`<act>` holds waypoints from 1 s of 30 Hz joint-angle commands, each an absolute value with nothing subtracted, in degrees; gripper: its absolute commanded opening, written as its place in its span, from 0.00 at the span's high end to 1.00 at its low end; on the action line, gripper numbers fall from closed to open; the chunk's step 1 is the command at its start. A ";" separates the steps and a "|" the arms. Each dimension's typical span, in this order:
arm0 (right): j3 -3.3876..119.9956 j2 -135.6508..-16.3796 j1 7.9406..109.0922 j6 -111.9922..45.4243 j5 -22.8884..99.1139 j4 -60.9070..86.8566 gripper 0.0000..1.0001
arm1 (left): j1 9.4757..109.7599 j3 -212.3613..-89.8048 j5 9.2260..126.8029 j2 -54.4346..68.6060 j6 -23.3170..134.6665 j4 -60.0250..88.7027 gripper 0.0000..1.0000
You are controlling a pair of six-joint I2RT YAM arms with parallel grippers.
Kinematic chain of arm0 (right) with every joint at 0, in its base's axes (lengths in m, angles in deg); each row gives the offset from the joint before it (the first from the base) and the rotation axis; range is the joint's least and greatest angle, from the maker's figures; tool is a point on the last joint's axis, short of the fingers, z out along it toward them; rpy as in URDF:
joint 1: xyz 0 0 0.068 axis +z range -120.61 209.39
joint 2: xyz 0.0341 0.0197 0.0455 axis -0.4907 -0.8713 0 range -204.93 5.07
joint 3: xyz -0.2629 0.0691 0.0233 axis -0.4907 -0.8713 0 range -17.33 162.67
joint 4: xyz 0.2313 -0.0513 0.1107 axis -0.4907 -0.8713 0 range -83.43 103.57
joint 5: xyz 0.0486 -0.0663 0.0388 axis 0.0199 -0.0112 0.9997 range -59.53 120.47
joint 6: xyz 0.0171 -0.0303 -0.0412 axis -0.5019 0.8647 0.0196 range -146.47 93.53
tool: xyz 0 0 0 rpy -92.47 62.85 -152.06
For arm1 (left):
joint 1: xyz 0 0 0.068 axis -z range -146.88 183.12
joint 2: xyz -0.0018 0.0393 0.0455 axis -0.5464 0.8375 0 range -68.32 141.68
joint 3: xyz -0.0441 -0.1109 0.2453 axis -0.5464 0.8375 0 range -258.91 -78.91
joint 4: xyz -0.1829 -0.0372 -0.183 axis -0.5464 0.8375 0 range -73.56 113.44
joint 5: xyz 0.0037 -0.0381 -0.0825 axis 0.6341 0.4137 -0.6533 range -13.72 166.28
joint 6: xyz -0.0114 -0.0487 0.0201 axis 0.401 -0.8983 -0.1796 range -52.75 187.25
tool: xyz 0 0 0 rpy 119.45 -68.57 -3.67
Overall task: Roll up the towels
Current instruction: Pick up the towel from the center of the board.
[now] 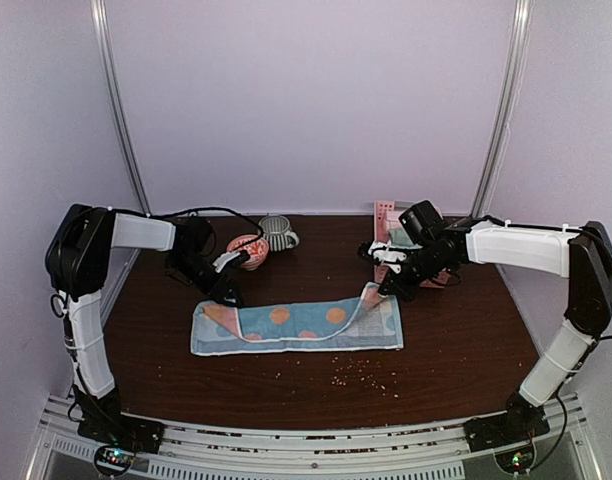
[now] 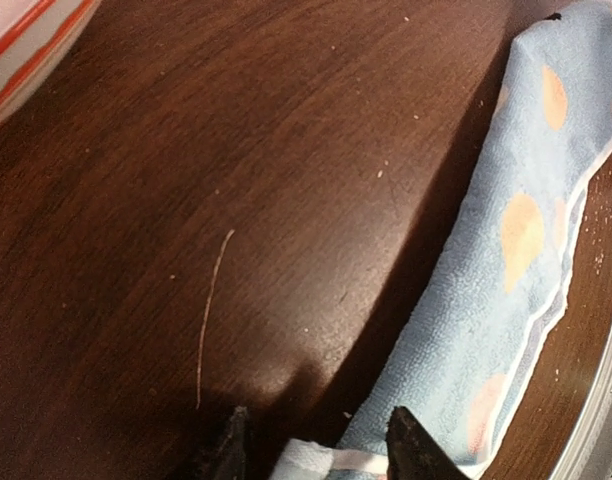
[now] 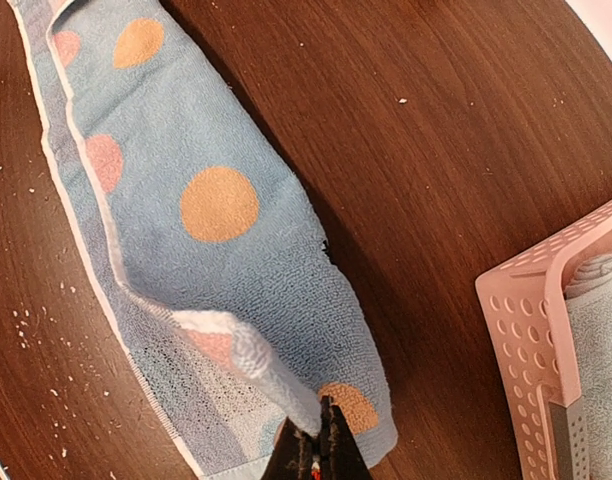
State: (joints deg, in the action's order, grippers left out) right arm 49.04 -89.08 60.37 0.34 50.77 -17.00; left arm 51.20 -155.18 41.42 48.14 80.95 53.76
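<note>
There's the blue dotted towel (image 1: 298,325), a long strip lying across the middle of the worktop (image 1: 456,350). The right tool (image 3: 321,440) is clenched on its right-end corner, holding that flap up off the cloth. At the other end the left tool (image 2: 316,445) straddles the hem, jaws apart, nothing gripped. The pink lattice basket (image 3: 546,320) stands near the right tool.

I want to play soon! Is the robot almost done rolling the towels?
No. The light blue towel with orange and pink dots lies folded over as a long strip, so laying out isn't done. The right gripper pinches its lifted corner; the left gripper stands open at the other end. No roll has started. A pale towel sits in the pink plastic lattice basket.
</note>
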 commanded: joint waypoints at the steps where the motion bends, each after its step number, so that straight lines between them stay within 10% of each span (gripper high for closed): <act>1: 49.03 -89.40 60.06 0.78 51.01 -17.52 0.99 | 50.70 -156.05 39.57 49.24 81.65 55.45 0.56; 17: 49.19 -90.12 60.06 0.80 51.04 -17.79 0.99 | 48.24 -154.56 34.67 44.04 81.14 55.04 1.00; 30: 57.35 -83.11 48.23 -4.55 66.64 -23.41 1.00 | 48.18 -145.56 41.01 17.76 65.30 47.24 1.00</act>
State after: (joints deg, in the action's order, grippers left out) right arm 53.15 -88.56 53.40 -1.85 58.98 -20.67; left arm 48.63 -147.60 36.68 28.78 73.41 52.52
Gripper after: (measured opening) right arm 0.008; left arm 0.008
